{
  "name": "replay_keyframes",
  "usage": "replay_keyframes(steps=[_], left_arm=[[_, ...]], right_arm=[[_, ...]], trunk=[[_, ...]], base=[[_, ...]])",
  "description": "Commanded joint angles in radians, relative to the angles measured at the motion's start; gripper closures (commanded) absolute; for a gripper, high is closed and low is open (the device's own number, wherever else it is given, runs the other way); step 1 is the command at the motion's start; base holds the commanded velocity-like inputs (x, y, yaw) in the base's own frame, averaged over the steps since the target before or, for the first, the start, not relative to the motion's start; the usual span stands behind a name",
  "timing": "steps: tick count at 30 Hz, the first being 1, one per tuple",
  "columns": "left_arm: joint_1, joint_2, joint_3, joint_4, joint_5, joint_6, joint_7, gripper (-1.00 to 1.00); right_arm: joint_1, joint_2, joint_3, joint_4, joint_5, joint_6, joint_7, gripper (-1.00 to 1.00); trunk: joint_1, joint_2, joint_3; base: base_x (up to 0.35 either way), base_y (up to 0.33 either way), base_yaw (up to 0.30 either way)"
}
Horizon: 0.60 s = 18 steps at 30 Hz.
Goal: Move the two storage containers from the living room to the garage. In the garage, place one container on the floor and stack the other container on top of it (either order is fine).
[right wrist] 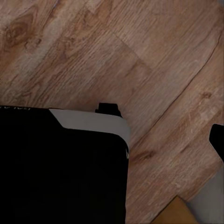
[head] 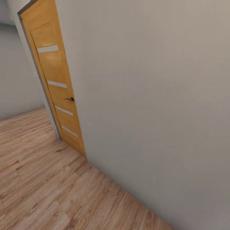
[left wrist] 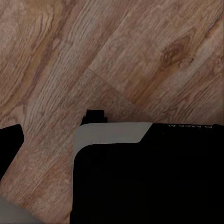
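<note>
- While I drive the base, both wrist cameras look straight down at light wood-plank flooring (left wrist: 140,51), so I judge I am in transit inside the house and not yet on the garage's concrete.
- Closest to each camera is a dark body of the robot with a pale grey edge (left wrist: 112,133), seen again in the right wrist view (right wrist: 88,120); I cannot tell whether either gripper is open or closed, since no fingertips are clear.
- No orange-red storage container appears in these views, so I cannot say where the two bins are or whether one is being carried.
- Beyond the planks near the base, a plain pale wall (head: 153,95) crosses the head view; it stands in the way straight ahead.
- Set into that wall, farther off, is a tan wooden door (head: 56,83) with pale horizontal strips and a dark lever handle (head: 69,99); it looks closed or nearly so.
- To do this step well, I would turn toward the door, keep the base clear of the wall, and line up squarely before approaching.
- Past the door's far edge, the planks run on to another pale wall (head: 16,80).
</note>
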Motion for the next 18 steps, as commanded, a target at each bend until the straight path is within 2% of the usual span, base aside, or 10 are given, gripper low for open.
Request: replay_keyframes(steps=[1, 6, 18], left_arm=[[0.0, 0.0, 0.0, 0.0, 0.005, 0.001, 0.001, -1.0], [0.0, 0.0, 0.0, 0.0, 0.006, 0.001, 0.001, -1.0], [0.0, 0.001, 0.0, 0.0, 0.004, 0.001, 0.001, -1.0]], right_arm=[[-0.001, 0.002, 0.008, 0.003, -0.01, -0.004, -0.001, -1.0], [0.0, 0.003, 0.008, 0.003, -0.01, -0.003, -0.001, -1.0], [0.0, 0.003, 0.008, 0.003, -0.01, -0.001, -0.001, -1.0]], trunk=[[0.0, -0.001, -0.001], [0.0, -0.001, -0.001], [0.0, -0.001, -0.001]], base=[[0.062, 0.0, 0.015], [0.02, 0.0, 0.092], [0.001, 0.0, 0.257]])
